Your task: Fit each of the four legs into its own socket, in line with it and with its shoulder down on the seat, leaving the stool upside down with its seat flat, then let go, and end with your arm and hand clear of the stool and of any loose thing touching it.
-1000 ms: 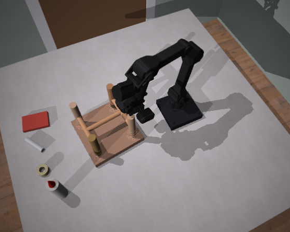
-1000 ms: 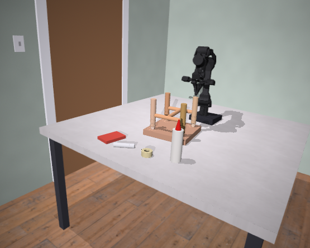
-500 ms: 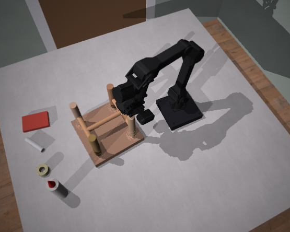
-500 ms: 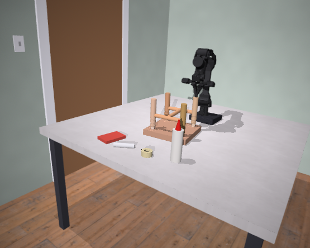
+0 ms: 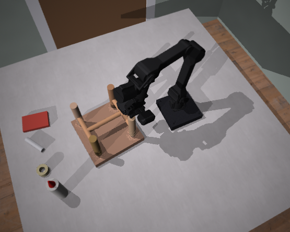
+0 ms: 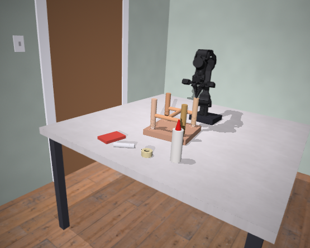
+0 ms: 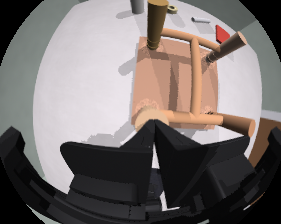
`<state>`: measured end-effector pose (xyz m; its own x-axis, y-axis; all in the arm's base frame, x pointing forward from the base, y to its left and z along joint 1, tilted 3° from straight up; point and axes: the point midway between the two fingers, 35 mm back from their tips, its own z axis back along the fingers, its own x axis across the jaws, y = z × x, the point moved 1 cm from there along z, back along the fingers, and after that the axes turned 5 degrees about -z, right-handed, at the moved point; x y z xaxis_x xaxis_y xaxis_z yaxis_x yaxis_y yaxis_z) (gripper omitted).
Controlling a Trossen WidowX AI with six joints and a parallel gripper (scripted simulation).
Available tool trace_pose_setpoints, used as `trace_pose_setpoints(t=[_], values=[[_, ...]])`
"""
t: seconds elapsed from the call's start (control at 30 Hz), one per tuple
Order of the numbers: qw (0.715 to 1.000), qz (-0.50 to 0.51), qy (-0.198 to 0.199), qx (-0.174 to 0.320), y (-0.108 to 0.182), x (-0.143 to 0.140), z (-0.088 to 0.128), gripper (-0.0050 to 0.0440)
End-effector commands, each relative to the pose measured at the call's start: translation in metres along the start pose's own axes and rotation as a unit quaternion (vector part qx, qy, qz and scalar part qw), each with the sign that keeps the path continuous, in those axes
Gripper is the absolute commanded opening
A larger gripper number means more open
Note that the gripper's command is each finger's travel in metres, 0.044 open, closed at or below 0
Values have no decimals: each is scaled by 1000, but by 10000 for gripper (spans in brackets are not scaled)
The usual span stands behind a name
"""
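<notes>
The stool seat (image 5: 115, 152) (image 6: 161, 136) (image 7: 141, 82) lies flat, upside down. A pale leg (image 5: 131, 127) (image 6: 195, 113), an olive leg (image 5: 94, 144) (image 6: 184, 113) (image 7: 156, 22), a second pale leg (image 5: 76, 111) (image 6: 153, 111) (image 7: 231, 46) and an orange-brown leg (image 5: 111, 92) (image 6: 167, 103) (image 7: 241, 124) stand roughly upright at its corners. Dark rings show at the feet of the olive and orange-brown legs; whether every shoulder touches the seat cannot be told. My gripper (image 6: 196, 96) (image 7: 153, 123) is shut and empty, its tips at or just above the first pale leg's top.
Stretchers (image 5: 105, 122) (image 7: 196, 75) join the legs in an H. A red block (image 5: 35, 121) (image 6: 111, 137), a white tube (image 5: 34, 145) (image 6: 124, 145), a tape ring (image 5: 38, 173) (image 6: 147, 155) and a red-tipped bottle (image 5: 60, 190) (image 6: 176, 146) lie or stand beyond the stool.
</notes>
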<state>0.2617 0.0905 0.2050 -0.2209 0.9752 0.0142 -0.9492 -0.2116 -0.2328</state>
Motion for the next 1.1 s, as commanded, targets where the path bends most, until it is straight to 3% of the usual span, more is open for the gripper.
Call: trace_pose_setpoints(t=[0.0,0.27,1.07], values=[[1000,2,8,12,3,-3,-10,0],[1000,2,8,11,3,-3,-8,0],[1000,1,0,1,-7,1,26,0]])
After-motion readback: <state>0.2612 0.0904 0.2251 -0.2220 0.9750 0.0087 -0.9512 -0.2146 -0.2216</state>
